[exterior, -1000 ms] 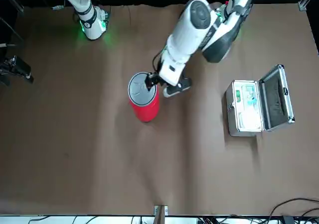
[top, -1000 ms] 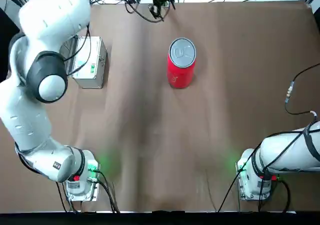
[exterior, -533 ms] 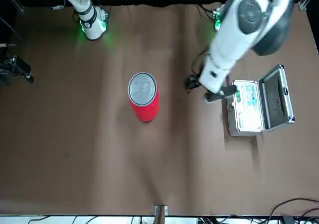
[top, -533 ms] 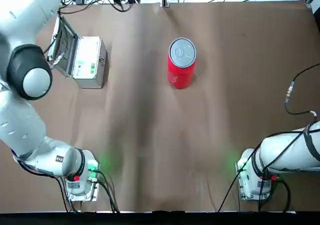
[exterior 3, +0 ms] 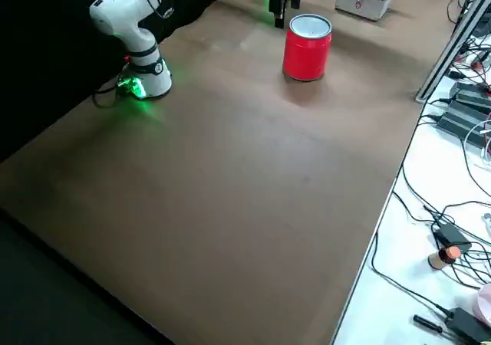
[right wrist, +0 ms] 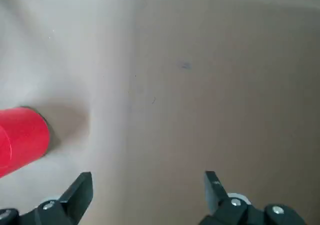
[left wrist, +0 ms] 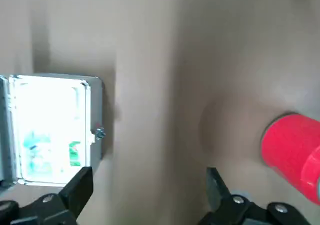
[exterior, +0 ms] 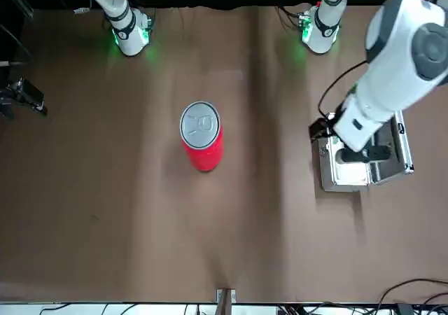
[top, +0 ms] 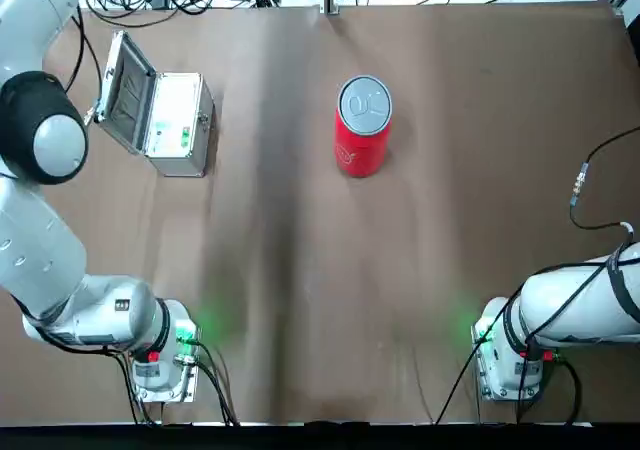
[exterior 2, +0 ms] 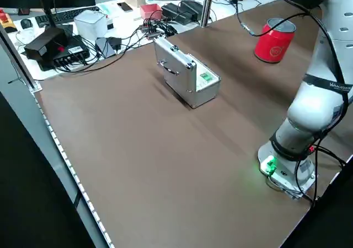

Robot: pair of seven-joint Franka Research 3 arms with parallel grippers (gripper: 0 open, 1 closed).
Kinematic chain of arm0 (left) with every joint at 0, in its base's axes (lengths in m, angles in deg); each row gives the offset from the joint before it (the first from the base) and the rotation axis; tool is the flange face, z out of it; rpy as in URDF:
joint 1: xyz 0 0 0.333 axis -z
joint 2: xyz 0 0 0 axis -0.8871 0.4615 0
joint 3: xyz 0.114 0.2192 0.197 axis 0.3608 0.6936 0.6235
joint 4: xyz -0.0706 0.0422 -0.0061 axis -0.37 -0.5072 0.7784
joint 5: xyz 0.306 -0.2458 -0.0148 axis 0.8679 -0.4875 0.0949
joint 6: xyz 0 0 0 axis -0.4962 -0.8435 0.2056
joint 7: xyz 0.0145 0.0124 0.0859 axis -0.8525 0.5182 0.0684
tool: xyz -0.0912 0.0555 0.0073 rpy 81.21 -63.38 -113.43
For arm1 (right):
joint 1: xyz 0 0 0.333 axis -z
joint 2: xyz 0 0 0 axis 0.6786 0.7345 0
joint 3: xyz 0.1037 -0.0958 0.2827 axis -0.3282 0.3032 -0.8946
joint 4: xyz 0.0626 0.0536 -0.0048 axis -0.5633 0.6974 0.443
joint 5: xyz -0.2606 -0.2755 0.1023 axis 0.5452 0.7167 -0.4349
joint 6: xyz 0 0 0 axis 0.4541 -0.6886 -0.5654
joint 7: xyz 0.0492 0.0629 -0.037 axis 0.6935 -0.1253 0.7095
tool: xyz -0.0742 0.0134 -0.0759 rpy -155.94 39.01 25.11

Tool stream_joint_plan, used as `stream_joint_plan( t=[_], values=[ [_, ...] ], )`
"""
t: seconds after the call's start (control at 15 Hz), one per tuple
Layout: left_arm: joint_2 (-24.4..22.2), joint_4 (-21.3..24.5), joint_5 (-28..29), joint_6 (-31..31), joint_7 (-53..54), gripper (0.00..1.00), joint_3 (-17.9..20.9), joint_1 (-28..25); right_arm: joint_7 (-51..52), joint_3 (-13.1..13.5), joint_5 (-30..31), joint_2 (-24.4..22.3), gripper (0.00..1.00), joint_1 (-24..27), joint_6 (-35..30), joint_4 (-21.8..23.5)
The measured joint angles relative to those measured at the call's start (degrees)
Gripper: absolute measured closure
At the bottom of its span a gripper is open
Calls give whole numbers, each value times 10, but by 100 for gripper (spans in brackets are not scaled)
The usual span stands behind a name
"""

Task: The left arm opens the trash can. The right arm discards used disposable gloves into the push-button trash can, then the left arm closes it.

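Brown tabletop [top: 400, 270] is seen with the lidded trash can [top: 362, 126] upright at upper centre, a faint white mark on its side. No writing is legible. Well apart, the left gripper [left wrist: 145, 195] is spread over the open metal case [top: 170, 122]; the right gripper [right wrist: 147, 192] is likewise spread, empty.

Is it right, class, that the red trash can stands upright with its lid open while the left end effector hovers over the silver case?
Not quite. The trash can stands upright, but its round grey lid is shut, as the top view shows. The rest holds: the left end effector hovers over the silver case, seen in the front view.
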Motion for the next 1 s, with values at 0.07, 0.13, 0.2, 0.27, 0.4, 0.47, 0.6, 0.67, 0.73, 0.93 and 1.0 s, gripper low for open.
stream_joint_plan(
  t=[0.07, 0.13, 0.2, 0.27, 0.4, 0.47, 0.6, 0.67, 0.73, 0.93, 1.0],
  values=[
    [-1, 0, 0, 0, 11, 0, 0, -10, 0, 0, 0, 0, 1, 0, 0, 0],
    [-2, 0, 0, 0, 20, 0, 0, -19, 0, 0, 0, 0, 1, 0, -2, 0],
    [-7, 0, 0, 0, 28, 0, -2, -30, 0, 0, 0, 0, 1, 0, -3, 0],
    [-12, 0, 0, 1, 35, 0, -3, -33, 0, 0, 0, 0, 1, 0, -3, 0],
    [-25, 0, 0, 5, 60, 0, -3, -45, 0, 0, 0, 0, 1, 0, -3, 0],
    [-32, 1, 0, 7, 71, 0, -3, -53, 0, 0, 0, 0, 1, 0, -4, 0],
    [-44, 9, 0, 6, 83, 0, -3, -66, 0, 0, 0, 0, 1, 0, -4, 1],
    [-50, 17, 0, 0, 85, 0, -3, -68, 0, 0, 0, 0, 1, 0, -4, 1],
    [-55, 26, 0, -9, 86, 0, -3, -69, 0, 0, 0, 0, 1, 0, -4, 1],
    [-66, 45, 0, -21, 94, 0, -3, -69, 0, 0, 0, 0, 1, 0, -4, 1],
    [-67, 47, 0, -22, 101, 0, -2, -69, 0, 0, 0, 0, 1, 0, -4, 1]
  ],
)
